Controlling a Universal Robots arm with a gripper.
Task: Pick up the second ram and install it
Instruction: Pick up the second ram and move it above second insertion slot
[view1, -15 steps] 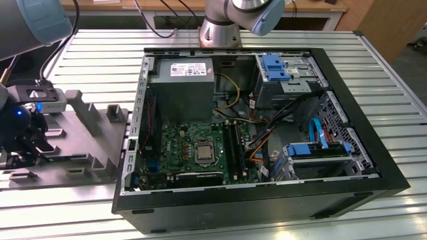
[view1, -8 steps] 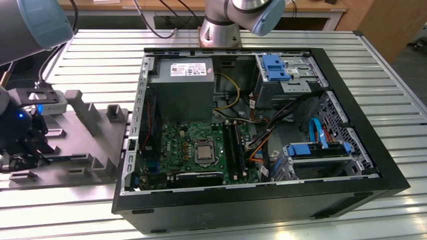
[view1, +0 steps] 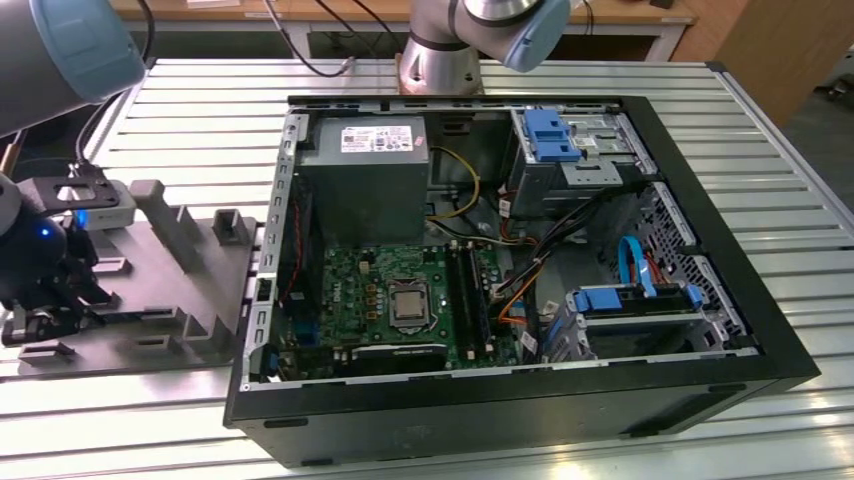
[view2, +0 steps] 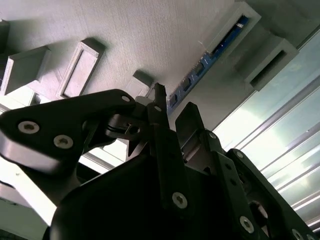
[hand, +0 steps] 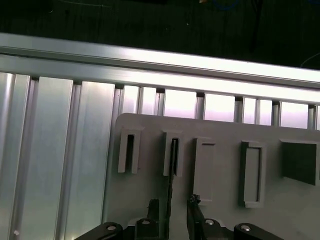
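The second ram (view2: 210, 55) is a narrow blue board standing on edge in a slot of the grey holder plate (view2: 150, 35). The first wrist view shows the same ram (hand: 173, 165) edge-on as a thin dark line. My gripper (hand: 172, 202) is open and straddles the near end of the stick, with one black finger (hand: 152, 206) on each side and a small gap on both. In the second wrist view my gripper (view2: 175, 107) has its fingertips (view2: 159, 97) level with the board's end. In the exterior view my gripper (view1: 54, 310) hangs low over the holder plate (view1: 160, 300), at that view's left.
An open computer case (view1: 521, 400) lies beside the holder plate, with a green motherboard (view1: 354, 290), a silver processor (view1: 407, 305), black slot strips (view1: 467, 290) and a grey power-supply box (view1: 363, 160). A slatted metal table (view1: 441, 80) carries everything. Raised grey blocks (view1: 147, 200) stand on the plate.
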